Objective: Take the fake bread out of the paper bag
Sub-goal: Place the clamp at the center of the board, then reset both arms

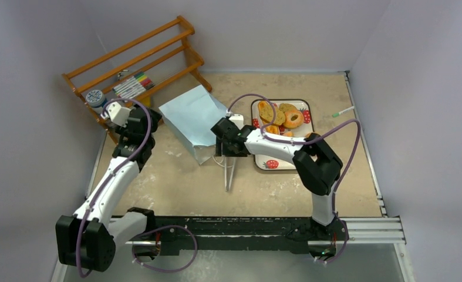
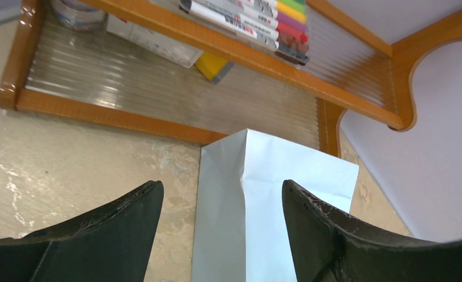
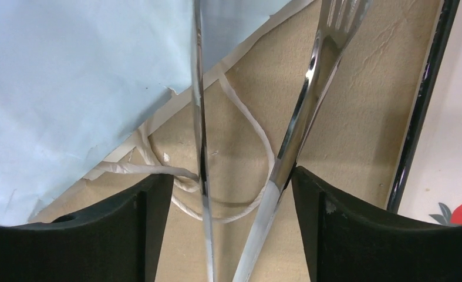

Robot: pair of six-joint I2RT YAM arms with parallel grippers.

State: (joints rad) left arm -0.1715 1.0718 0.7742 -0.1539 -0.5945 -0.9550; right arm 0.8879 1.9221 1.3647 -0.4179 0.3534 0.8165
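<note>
Right tool (image 3: 232, 176) low around tongs (image 3: 304, 100)

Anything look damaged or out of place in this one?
Yes. The paper bag lies flat on the table, and the right wrist view shows its mouth edge ragged, with a small tear near the string handle. The fake bread sits on the tray; nothing spilled.

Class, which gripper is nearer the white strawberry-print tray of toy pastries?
Right. The right gripper sits just beside the white strawberry-print tray; the left gripper is beyond the light blue paper bag, by the wooden rack.
</note>
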